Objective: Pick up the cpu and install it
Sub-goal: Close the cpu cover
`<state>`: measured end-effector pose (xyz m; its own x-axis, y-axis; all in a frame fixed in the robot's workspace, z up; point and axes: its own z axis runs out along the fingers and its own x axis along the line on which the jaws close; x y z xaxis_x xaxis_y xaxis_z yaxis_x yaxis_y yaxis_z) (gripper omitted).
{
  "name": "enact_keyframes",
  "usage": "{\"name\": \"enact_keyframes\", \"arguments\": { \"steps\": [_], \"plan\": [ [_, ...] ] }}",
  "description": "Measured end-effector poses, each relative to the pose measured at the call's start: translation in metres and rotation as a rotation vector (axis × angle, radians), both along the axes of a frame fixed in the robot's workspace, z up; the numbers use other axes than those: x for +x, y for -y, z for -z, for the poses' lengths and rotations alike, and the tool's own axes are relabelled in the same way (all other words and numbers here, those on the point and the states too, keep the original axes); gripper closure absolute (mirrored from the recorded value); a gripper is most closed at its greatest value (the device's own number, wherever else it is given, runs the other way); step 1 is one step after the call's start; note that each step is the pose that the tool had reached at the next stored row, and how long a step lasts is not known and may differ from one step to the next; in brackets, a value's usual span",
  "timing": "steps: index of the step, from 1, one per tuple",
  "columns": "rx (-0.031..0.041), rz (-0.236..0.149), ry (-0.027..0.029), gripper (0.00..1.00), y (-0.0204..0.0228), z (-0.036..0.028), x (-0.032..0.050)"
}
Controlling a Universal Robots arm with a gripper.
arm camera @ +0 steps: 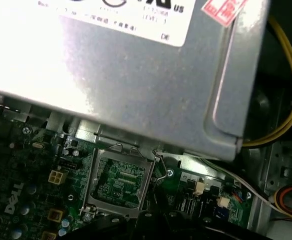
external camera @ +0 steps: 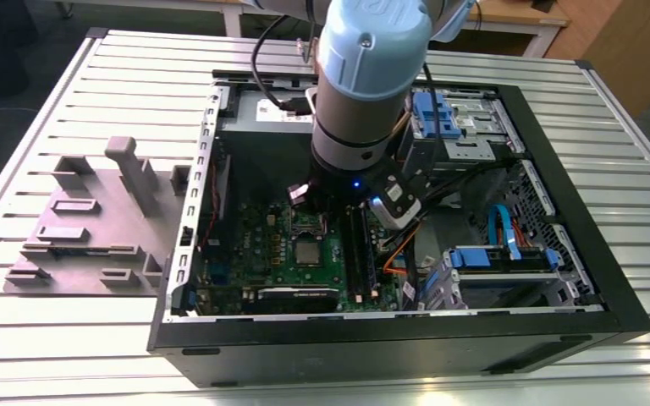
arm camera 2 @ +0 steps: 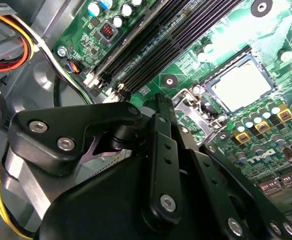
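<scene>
The cpu (external camera: 305, 252) is a small silvery square lying flat on the green motherboard (external camera: 251, 254) inside the open computer case (external camera: 393, 338). In the second wrist view the cpu (arm camera 2: 240, 85) shows bright inside a dark surround, apart from my gripper (arm camera 2: 161, 102). Just beyond it in the exterior view is the socket's open metal frame, and my gripper (external camera: 316, 200) hangs right above that frame. In the first wrist view the socket's metal frame stands open over green circuit board, with the gripper (arm camera: 154, 201) at its edge. Nothing shows in the gripper.
A large grey metal box with a white label (arm camera: 136, 85) overhangs the socket's far side. Long black memory slots (arm camera 2: 175, 40) run beside the gripper. Blue drive bays (external camera: 443, 114) and cables (external camera: 506, 228) fill the case's right side. A grey fixture (external camera: 88, 220) stands on the slatted table at the exterior view's left.
</scene>
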<state>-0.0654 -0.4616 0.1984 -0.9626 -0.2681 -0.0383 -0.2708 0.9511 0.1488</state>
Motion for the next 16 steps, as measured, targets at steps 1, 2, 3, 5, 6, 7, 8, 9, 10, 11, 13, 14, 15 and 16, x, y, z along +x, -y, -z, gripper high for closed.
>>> {"name": "enact_keyframes", "arguments": {
  "steps": [1, 2, 3, 5, 6, 7, 8, 9, 10, 11, 13, 14, 15, 16],
  "plan": [
    [-0.0002, 0.000, -0.0001, 0.90, 0.0000, 0.0001, 0.0000],
    [-0.0002, 0.000, -0.0001, 0.90, 0.0000, 0.0002, 0.0000],
    [-0.0001, 0.000, -0.0001, 0.90, 0.0000, 0.0004, 0.0000],
    [0.0008, 0.000, 0.0001, 0.90, 0.0000, 0.0008, 0.0000],
    [0.0011, 0.000, 0.0001, 0.90, 0.0000, 0.0011, 0.0000],
    [0.0012, 0.000, 0.0000, 0.90, 0.0000, 0.0013, 0.0000],
    [0.0016, 0.000, -0.0001, 0.90, 0.0000, 0.0014, 0.0000],
    [0.0023, 0.000, -0.0001, 0.90, 0.0000, 0.0014, 0.0000],
    [0.0025, 0.000, -0.0001, 0.90, 0.0000, 0.0014, 0.0000],
    [0.0029, 0.000, 0.0000, 0.90, -0.0001, 0.0015, 0.0000],
    [0.0032, 0.000, 0.0000, 0.90, 0.0000, 0.0015, 0.0000],
    [0.0033, 0.000, 0.0000, 0.90, 0.0000, 0.0015, 0.0000],
    [0.0036, 0.000, 0.0002, 0.90, 0.0001, 0.0015, -0.0003],
    [0.0041, 0.000, 0.0005, 0.90, 0.0002, 0.0016, -0.0008]
  ]
}}
